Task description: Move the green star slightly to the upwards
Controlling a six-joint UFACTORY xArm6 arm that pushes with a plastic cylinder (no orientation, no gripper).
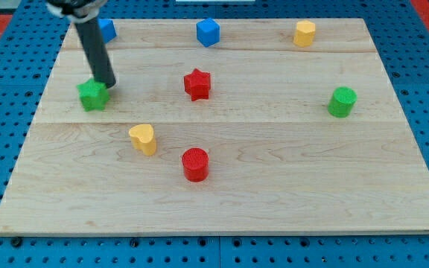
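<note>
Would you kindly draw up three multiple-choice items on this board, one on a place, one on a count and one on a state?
1. Where does my tip stand relative to the green star?
A. at its upper right edge
B. far toward the view's bottom
C. beside the green cylinder

2. How many red blocks lie on the board?
A. one
B. two
C. three

3. How does the yellow heart lie?
A. stacked on a red block
B. touching the green star
C. alone, apart from other blocks

Key: 1 A, the rod ends against the star's upper right side. 2 B, a red star and a red cylinder. 3 C, bare wood surrounds it.
</note>
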